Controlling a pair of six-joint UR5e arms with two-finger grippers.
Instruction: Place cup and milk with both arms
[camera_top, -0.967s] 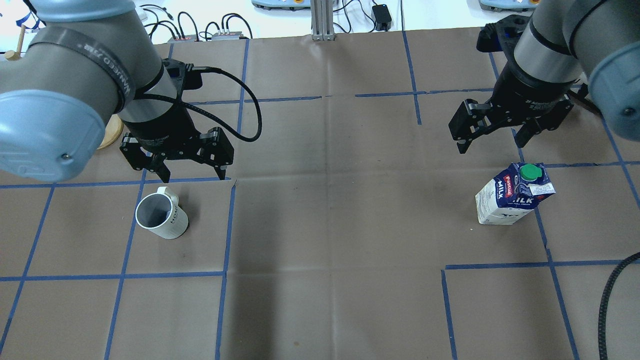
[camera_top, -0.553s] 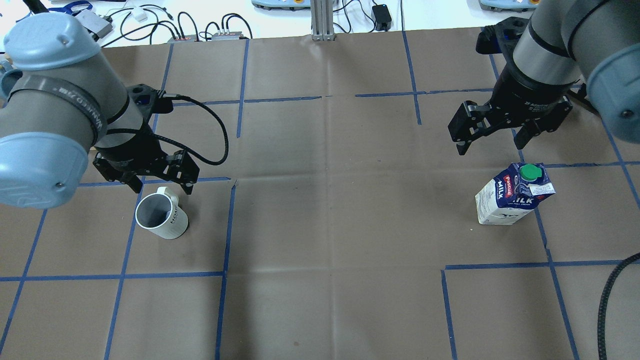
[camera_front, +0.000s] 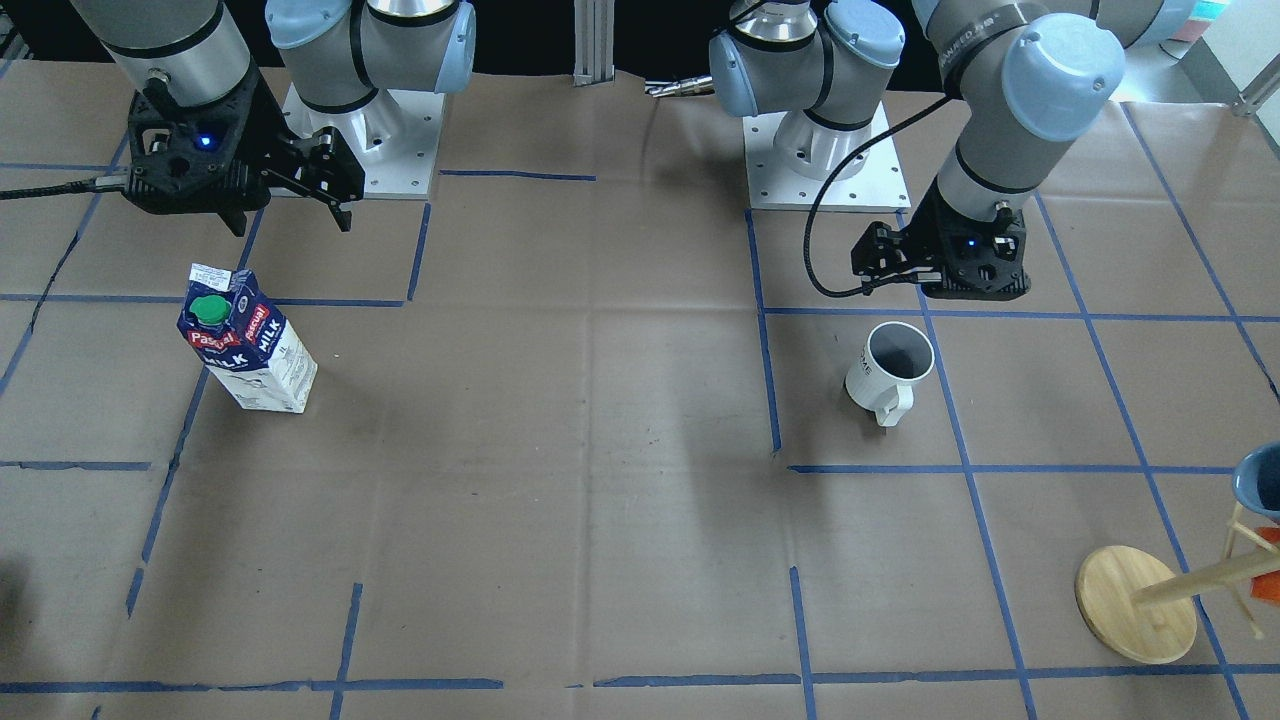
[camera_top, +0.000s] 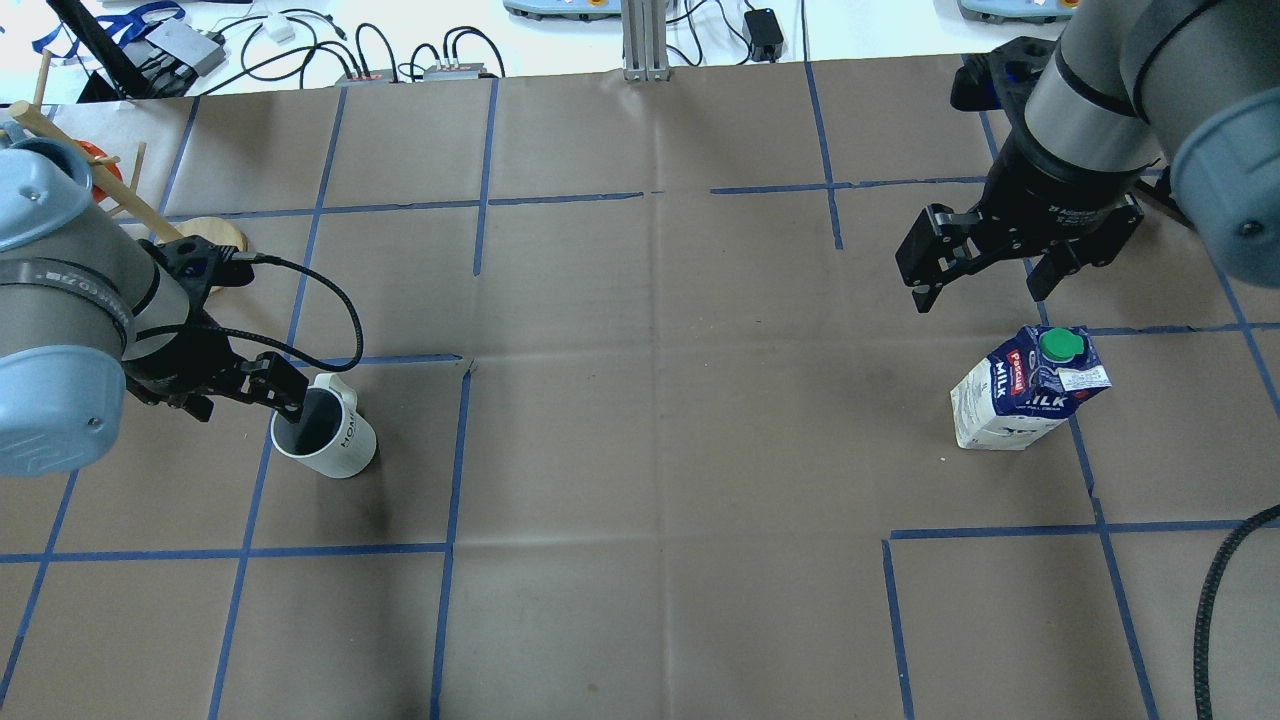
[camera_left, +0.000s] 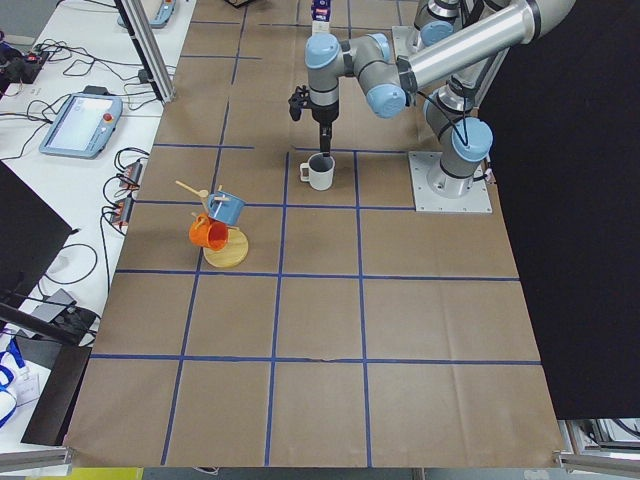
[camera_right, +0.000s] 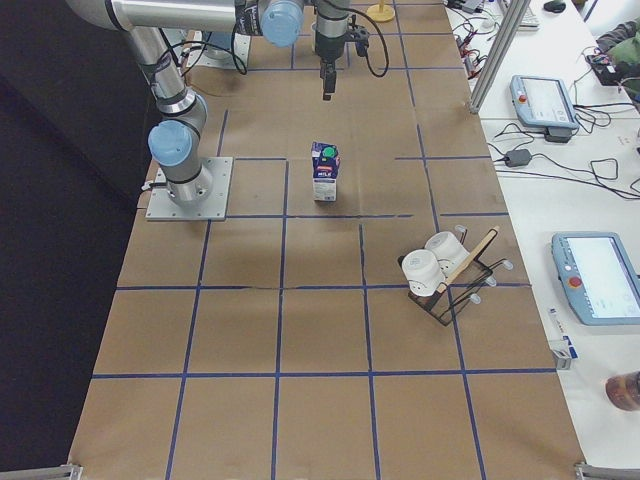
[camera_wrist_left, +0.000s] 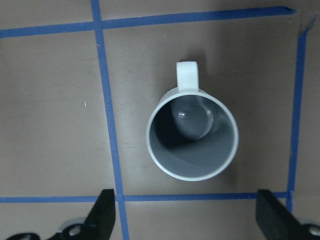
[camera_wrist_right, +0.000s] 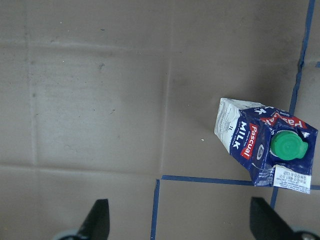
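Observation:
The white cup stands upright on the brown table cover, handle toward the far side; it also shows in the front view and the left side view. My left gripper is open and empty, low over the cup's near left rim. In the left wrist view the cup sits ahead of and between the open fingers. The milk stands upright at the right, green cap up. My right gripper is open and empty, above and beyond it. The right wrist view shows the milk off to the right.
A wooden mug tree with a blue and an orange cup stands beyond the left arm, also seen in the left side view. A wire rack with white cups sits far out in the right side view. Cables lie at the far edge.
My left arm has swung toward the view's left and come down, so its open gripper now hangs right over the cup. The right gripper, cup and milk have hardly moved.

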